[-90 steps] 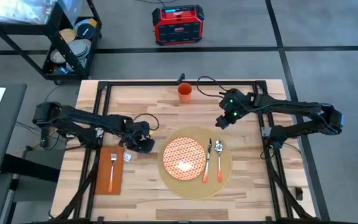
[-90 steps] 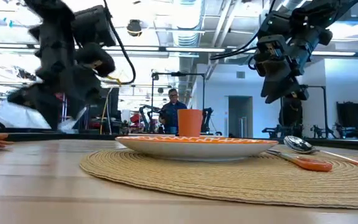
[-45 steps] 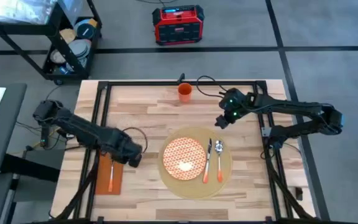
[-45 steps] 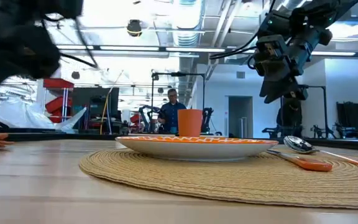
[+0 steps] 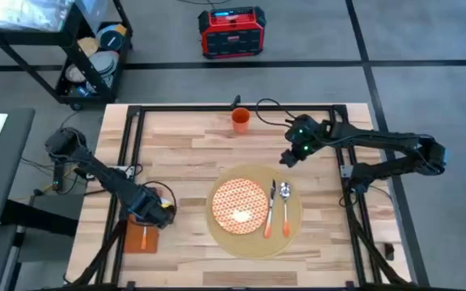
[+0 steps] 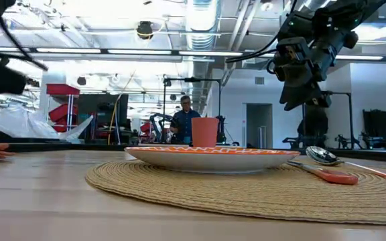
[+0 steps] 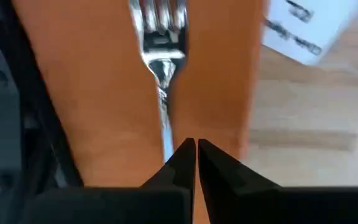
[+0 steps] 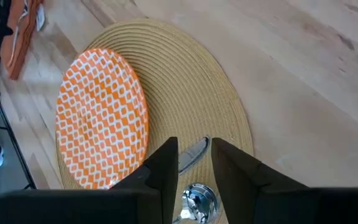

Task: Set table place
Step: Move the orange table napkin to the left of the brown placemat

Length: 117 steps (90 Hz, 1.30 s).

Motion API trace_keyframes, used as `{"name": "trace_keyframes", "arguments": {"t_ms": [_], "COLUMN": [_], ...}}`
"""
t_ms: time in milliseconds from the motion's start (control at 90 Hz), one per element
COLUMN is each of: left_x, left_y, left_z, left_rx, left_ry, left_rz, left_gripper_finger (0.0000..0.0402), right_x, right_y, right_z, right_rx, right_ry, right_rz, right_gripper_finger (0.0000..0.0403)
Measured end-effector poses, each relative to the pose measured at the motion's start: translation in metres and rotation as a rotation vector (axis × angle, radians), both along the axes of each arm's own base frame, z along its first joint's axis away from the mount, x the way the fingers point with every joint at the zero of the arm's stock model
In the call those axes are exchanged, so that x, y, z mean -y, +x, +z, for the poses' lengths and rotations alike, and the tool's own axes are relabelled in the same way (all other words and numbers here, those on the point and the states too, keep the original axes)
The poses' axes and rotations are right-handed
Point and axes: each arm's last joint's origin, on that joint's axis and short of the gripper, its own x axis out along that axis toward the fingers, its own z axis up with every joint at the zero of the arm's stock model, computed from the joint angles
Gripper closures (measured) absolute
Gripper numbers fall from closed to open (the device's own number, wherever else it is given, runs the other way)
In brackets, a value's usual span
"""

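On the table lies the round tan place mat with the orange-and-white plate, a knife and a spoon on it. At the left, an orange napkin lies flat with a fork on it. My left gripper is shut right over the fork's neck, fingertips pointing down. My right gripper hangs open above the table beyond the mat's far edge, and its wrist view looks down on the plate. My left gripper's shut fingertips stand over the fork's neck, coming from above. The fork lies flat on the napkin. I cannot tell whether the fingertips touch it.
An orange cup stands near the table's far edge. A white tag lies on the wood beside the napkin. Beyond the table are a red box and a cart. A person stands far off in the room.
My left gripper has gone from beside the mat's left side toward the table's near edge and a little left, ending over the napkin and fork. In the low view it has passed out to the left. The napkin and fork have stayed where they were.
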Motion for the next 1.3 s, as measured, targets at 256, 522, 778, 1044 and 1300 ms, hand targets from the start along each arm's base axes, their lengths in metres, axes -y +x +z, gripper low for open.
{"name": "trace_keyframes", "arguments": {"t_ms": [256,522,778,1044,1300], "left_x": [-0.006,-0.019,-0.031,-0.053,-0.063], "left_y": [0.001,0.022,0.056,0.089,0.105], "left_z": [-0.013,-0.018,-0.031,-0.043,-0.036], "left_rx": [0.043,0.199,0.346,0.454,0.503], "left_ry": [-0.005,0.005,-0.024,-0.007,0.031], "left_rz": [0.031,0.032,-0.013,-0.026,-0.09], "left_gripper_finger": [0.0401,0.0401,0.0401,0.0401,0.0401], "right_x": [-0.002,-0.003,-0.003,-0.003,-0.003], "right_y": [0.001,0.001,0.001,0.001,0.001], "right_z": [0.0,0.0,0.0,0.0,0.0], "right_rx": [0.001,0.004,0.004,0.004,0.004], "right_ry": [0.007,0.01,0.007,0.005,0.005], "right_rz": [0.009,0.014,0.018,0.019,0.019], "right_gripper_finger": [0.0316,0.0316,0.0316,0.0316,0.0316]}}
